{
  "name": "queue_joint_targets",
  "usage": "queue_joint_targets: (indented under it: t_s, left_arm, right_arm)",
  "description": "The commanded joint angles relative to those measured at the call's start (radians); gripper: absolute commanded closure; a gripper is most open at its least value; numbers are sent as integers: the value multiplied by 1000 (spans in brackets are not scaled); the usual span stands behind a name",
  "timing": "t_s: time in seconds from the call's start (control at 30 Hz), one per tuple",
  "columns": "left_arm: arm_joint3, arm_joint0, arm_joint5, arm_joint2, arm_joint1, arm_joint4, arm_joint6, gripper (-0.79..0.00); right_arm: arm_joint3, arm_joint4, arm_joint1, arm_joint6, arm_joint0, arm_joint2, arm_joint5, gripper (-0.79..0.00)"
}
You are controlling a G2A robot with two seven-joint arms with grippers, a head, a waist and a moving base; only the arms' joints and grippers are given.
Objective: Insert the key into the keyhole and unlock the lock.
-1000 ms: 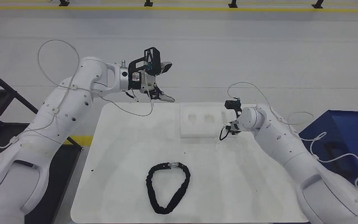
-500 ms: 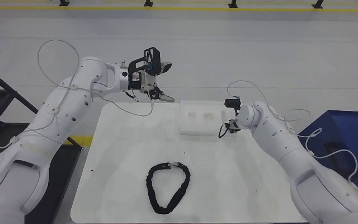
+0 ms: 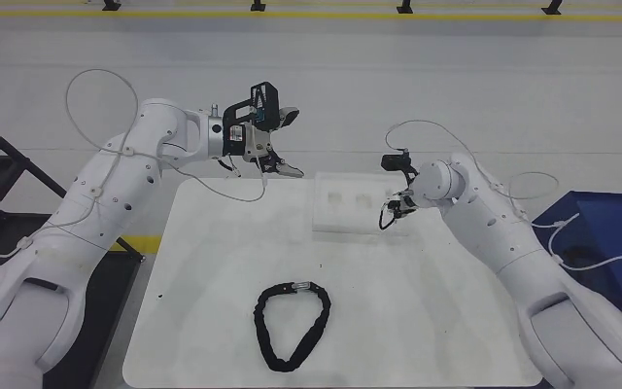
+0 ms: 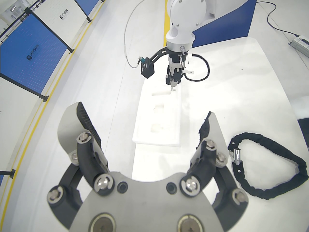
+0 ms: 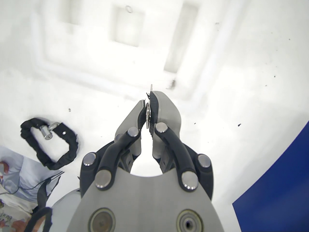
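Right gripper (image 5: 147, 102) is pinching flat silver key (image 5: 147, 115) | left gripper (image 4: 144, 112) is hovering spread | advising: squaring key to black fabric-sleeved chain lock (image 5: 72, 147) keyhole

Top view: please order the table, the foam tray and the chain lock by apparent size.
1. table
2 and 3. foam tray and chain lock look about alike: the tray is wider, the loop longer, so I leave them unranked.
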Motion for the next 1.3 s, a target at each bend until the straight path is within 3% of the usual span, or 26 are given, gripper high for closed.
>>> queue_joint_targets:
  t_s: [0.0, 0.3, 0.57, 0.97, 1.27]
  left_arm:
    - [0, 0, 0, 0, 0, 0, 0, -785]
    - [0, 0, 0, 0, 0, 0, 0, -785]
    - [0, 0, 0, 0, 0, 0, 0, -785]
    - [0, 0, 0, 0, 0, 0, 0, -785]
    - [0, 0, 0, 0, 0, 0, 0, -785]
  right_arm:
    - [-77, -3, 22, 26, -17, 38, -18, 0]
    - [-471, 33, 120, 130, -182, 247, -93, 0]
    - [-696, 197, 166, 122, -325, 416, -231, 0]
    - [-723, 551, 197, 18, -478, 610, -429, 0]
    - [-691, 640, 203, -4, -510, 642, -462, 0]
